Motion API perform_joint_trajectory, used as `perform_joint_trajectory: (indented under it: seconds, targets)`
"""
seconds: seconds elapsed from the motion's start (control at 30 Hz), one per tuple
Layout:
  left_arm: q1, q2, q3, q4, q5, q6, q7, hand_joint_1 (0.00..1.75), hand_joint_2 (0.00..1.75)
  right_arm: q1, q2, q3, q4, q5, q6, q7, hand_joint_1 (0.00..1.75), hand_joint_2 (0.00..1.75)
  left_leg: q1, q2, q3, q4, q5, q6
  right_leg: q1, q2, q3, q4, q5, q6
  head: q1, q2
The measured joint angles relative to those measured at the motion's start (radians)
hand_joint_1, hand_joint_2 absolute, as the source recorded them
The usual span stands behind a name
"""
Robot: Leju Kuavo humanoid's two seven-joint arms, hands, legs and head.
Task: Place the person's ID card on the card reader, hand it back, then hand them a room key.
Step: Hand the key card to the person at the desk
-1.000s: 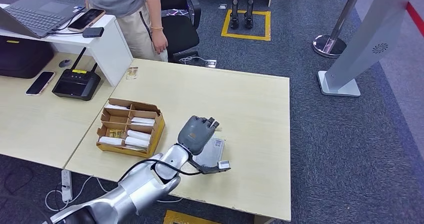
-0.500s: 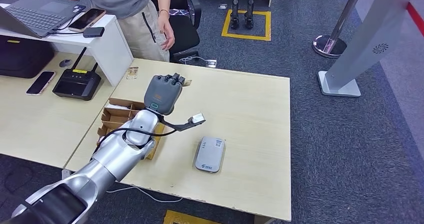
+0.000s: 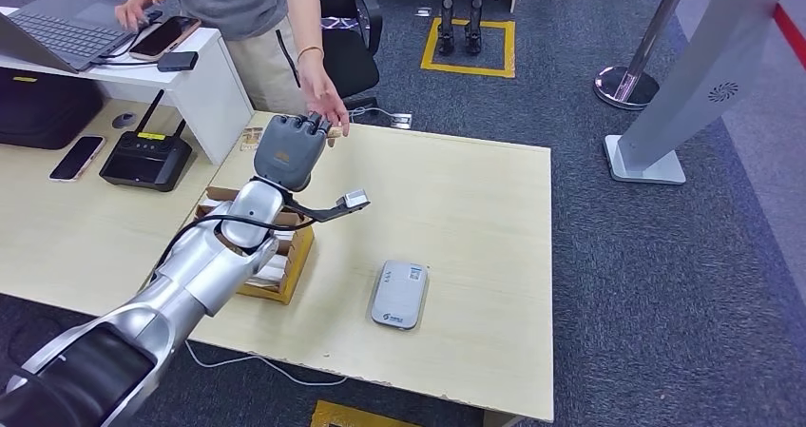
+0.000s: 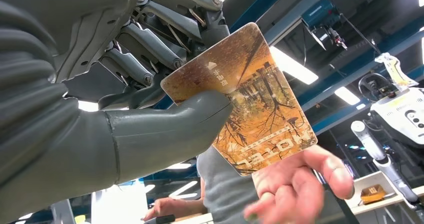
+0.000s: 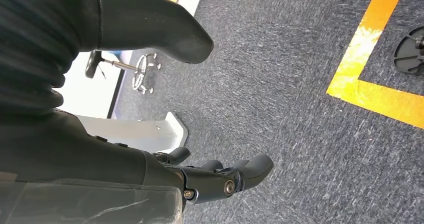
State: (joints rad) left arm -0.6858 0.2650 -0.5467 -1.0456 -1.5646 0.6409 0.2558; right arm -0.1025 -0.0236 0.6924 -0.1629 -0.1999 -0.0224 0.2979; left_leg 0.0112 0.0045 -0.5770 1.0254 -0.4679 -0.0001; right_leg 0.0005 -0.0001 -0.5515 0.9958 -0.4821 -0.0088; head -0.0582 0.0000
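My left hand (image 3: 288,151) is raised over the table's far edge and pinches an orange card (image 4: 245,99) between thumb and fingers. The card shows a forest picture and the word HOTEL. Its edge peeks past my fingers in the head view (image 3: 334,133). The person's open hand (image 3: 328,101) reaches toward it and is just beside the card (image 4: 295,189), though I cannot tell if they touch. The grey card reader (image 3: 399,294) lies bare on the table near the front. My right hand (image 5: 220,180) hangs beside my body over the carpet, holding nothing.
A cardboard box (image 3: 293,261) with several white card sleeves sits under my left forearm. On the left desk lie a black router (image 3: 145,159), a phone (image 3: 76,158) and a laptop (image 3: 57,29). The person stands behind the table's far left corner.
My left hand lifted off the card reader and swung up and back to the far left with the card. The person's hand came forward to meet it.
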Motion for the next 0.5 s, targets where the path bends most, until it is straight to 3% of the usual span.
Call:
perform_joint_trajectory:
  seconds: [0.33,0.47,0.5]
  targets:
    - [-0.011,-0.013,0.021,0.018,0.0,0.003,-0.027,1.75,1.75,0.0,0.003,0.0,0.0,-0.007,0.0,0.0,0.0,1.75,0.0,0.0,0.0,0.0,0.0,0.0,0.0,0.0,0.0,0.0,0.0,0.0,0.0,0.0]
    - [-0.011,-0.02,0.04,0.02,0.002,0.007,-0.047,1.41,1.75,0.0,0.003,0.0,0.0,-0.008,0.0,0.0,0.0,1.75,0.0,0.0,0.0,0.0,0.0,0.0,0.0,0.0,0.0,0.0,0.0,0.0,0.0,0.0]
    - [-0.011,-0.021,0.045,0.02,0.003,0.01,-0.052,1.41,1.75,0.0,0.003,0.0,0.0,-0.008,0.0,0.0,0.0,1.75,0.0,0.0,0.0,0.0,0.0,0.0,0.0,0.0,0.0,0.0,0.0,0.0,0.0,0.0]
